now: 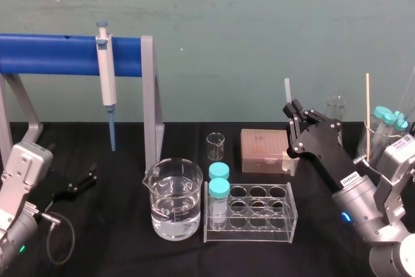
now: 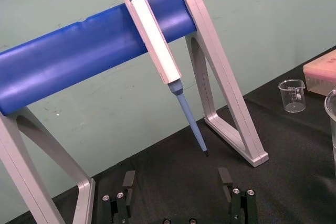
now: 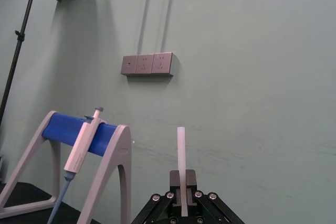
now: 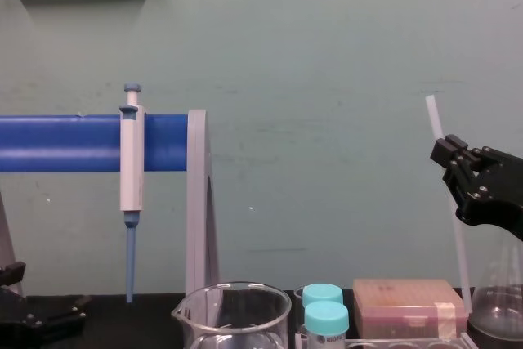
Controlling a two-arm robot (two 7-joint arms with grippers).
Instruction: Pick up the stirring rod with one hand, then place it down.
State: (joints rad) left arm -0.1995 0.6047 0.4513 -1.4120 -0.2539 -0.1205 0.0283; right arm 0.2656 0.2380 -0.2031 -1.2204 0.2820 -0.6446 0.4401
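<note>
Label (image 1: 349,178), white, on right arm: writing too small to read. Large beaker (image 1: 173,205) under half full of clear liquid. Small beaker (image 1: 215,146) empty. Two teal-capped tubes (image 1: 219,194) stand in clear rack (image 1: 249,233). Right end effector (image 1: 293,109) clamped on stirring rod (image 1: 286,92), rod upright, just beside pink box (image 1: 262,150). Left end effector (image 1: 79,183) spread wide, empty, low over worktop (image 1: 117,238) at left.

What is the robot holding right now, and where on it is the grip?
The right gripper holds the stirring rod, pinched in its upper part, so most of its length hangs below the grip. The left gripper is open and holds nothing.
</note>
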